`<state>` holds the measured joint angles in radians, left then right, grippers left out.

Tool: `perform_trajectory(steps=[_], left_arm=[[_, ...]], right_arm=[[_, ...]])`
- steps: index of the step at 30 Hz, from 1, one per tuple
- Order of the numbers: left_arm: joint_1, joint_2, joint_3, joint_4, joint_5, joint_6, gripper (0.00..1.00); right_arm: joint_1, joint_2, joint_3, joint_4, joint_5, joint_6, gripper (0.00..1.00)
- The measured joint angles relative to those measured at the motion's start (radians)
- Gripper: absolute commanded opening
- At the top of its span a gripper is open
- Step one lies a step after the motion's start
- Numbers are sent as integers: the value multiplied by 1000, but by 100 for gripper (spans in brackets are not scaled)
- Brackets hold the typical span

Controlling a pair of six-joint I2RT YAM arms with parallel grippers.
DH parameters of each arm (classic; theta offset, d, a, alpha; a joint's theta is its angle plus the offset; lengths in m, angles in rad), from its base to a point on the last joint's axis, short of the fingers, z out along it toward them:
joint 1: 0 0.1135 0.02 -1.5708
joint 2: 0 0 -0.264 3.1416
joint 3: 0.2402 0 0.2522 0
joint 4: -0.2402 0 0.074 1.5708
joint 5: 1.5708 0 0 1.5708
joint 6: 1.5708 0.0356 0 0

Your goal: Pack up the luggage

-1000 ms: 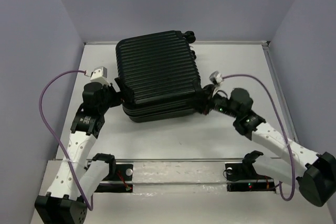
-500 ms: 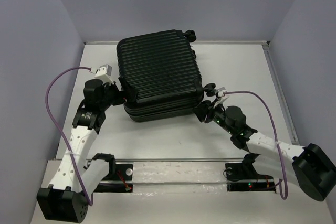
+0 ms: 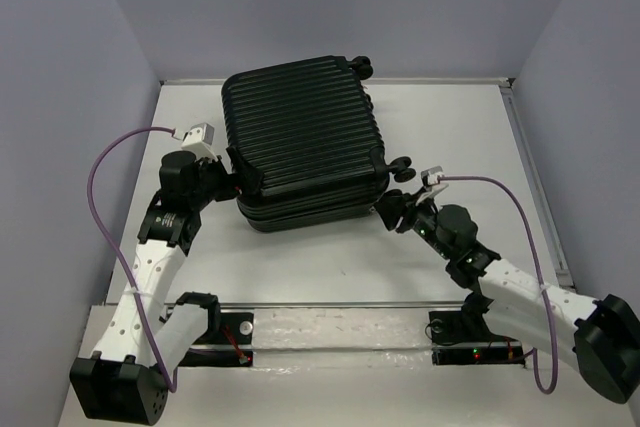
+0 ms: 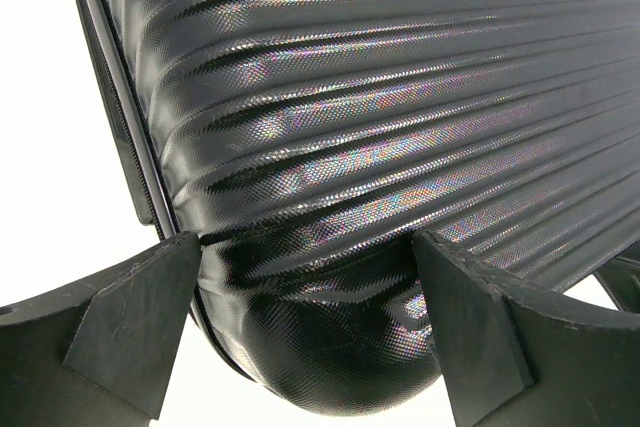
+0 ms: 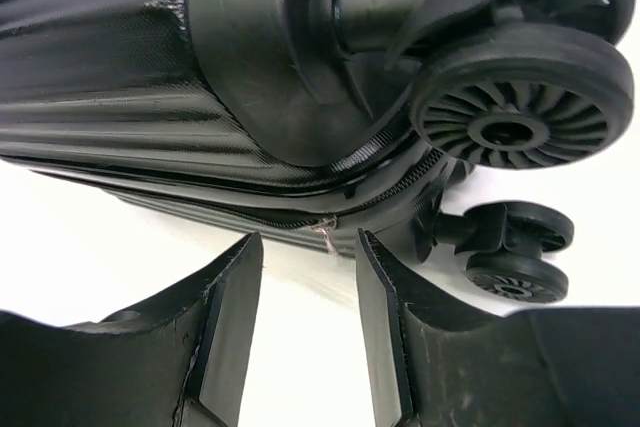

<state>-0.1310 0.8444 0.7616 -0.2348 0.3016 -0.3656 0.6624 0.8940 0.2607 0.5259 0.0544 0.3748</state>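
Looking down, we see the luggage lying flat on the table, toward the far middle, one ribbed shell on top of the other, its wheels on the right side. The left gripper stands fully spread at the near left corner; its jaws straddle the rounded corner, one on each side, close against the shell; we cannot tell whether they press on it. The right gripper sits at the near right corner, just below the wheels; its jaws are partly apart with nothing between them; they point at the zip and stop just short of it, touching nothing that we can see.
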Motion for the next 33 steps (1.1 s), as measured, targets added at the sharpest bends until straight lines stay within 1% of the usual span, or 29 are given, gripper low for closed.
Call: perform_trajectory(steps=[4,8,12,17,21,22,24,25,28,30,33], left_arm=[[0,0,0,0,1,1,99],[0,0,0,0,2,2,99],[0,0,0,0,2,2,99],[0,0,0,0,2,2,99],[0,0,-4,7,5,2,99],[0,0,-7,10,6,2,99],[1,-1,-13,18,10,1,99],[2,-2,-16,23,13,-1,99],[2,-2,-29,45,21,-10,99],[2,-2,-40,65,27,-22,99],[-21,-1,-80,137,18,-60,99]], right_arm=[[0,-6,2,-39,7,3,50],[0,86,24,-48,6,-9,50],[0,147,34,-44,7,-27,50],[0,156,38,-25,17,-51,50],[0,204,56,15,12,-73,47],[0,224,60,33,4,-76,46],[0,254,60,55,-8,-84,37],[0,268,60,66,-11,-87,23],[-1,295,60,77,-19,-92,7],[5,308,60,102,-43,-88,7],[47,334,76,117,-39,-76,7]])
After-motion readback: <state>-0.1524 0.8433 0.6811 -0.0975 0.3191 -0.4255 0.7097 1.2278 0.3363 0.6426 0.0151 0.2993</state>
